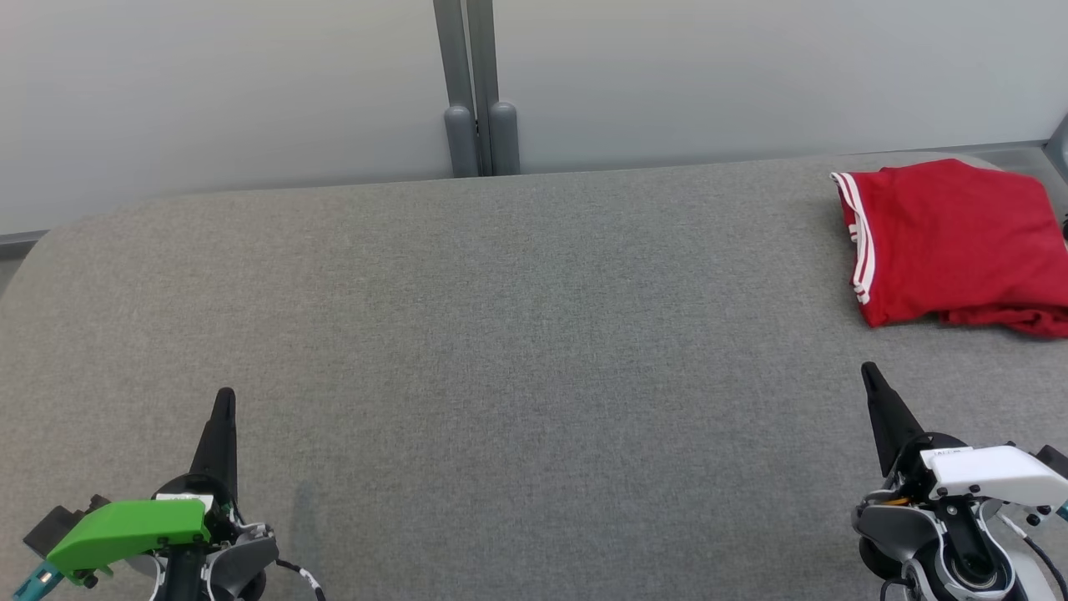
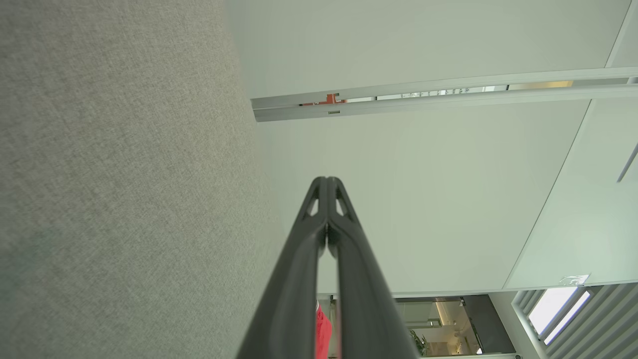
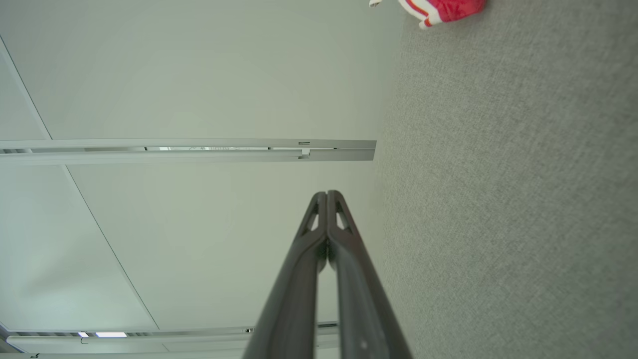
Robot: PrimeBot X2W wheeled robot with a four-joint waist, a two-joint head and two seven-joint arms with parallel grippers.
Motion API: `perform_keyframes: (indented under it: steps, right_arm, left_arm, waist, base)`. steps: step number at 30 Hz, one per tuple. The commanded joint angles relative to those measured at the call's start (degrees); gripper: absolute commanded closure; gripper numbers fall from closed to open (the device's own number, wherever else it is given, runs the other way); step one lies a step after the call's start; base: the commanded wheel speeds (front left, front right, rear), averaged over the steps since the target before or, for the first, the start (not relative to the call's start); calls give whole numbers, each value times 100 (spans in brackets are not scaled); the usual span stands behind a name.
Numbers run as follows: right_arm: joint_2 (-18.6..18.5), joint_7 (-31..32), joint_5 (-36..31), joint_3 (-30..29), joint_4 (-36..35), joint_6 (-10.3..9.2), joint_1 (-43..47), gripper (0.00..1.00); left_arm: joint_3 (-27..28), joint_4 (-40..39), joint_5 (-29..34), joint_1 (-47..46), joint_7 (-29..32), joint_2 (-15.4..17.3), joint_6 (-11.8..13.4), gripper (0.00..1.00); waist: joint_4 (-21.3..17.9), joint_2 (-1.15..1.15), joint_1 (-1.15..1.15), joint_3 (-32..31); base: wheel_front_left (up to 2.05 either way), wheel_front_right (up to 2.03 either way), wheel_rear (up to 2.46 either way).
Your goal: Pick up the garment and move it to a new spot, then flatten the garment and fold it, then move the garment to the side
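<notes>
A red garment (image 1: 955, 242) with white stripes along one edge lies folded in a compact pile at the far right of the grey fabric surface (image 1: 501, 334). A corner of the garment (image 3: 443, 11) shows at the top of the right wrist view. My left gripper (image 1: 224, 396) rests at the lower left, shut, with nothing between its fingers (image 2: 326, 182). At the lower right my right gripper (image 1: 868, 369) is shut and empty too (image 3: 326, 194), a short way in front of the garment and apart from it.
A pale wall runs behind the surface, with a grey double post (image 1: 480, 108) at its middle. The surface's rounded far-left corner (image 1: 50, 242) and its back edge bound the work area.
</notes>
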Motion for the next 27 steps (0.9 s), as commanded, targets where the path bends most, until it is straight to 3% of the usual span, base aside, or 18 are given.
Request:
perform_keyframes:
  steps: [1, 27]
  right_arm:
    - [-1, 28, 122, -6, 12, 2, -76, 100]
    - [2, 87, 346, -5, 28, 2, -95, 100]
  left_arm:
    - [29, 5, -111, -100, 22, 47, -46, 100]
    - [38, 16, -287, -138, 83, 48, -60, 100]
  waist:
    - [1, 0, 0, 1]
    - [7, 0, 0, 7]
  base:
    - [0, 0, 0]
    - [0, 0, 0]
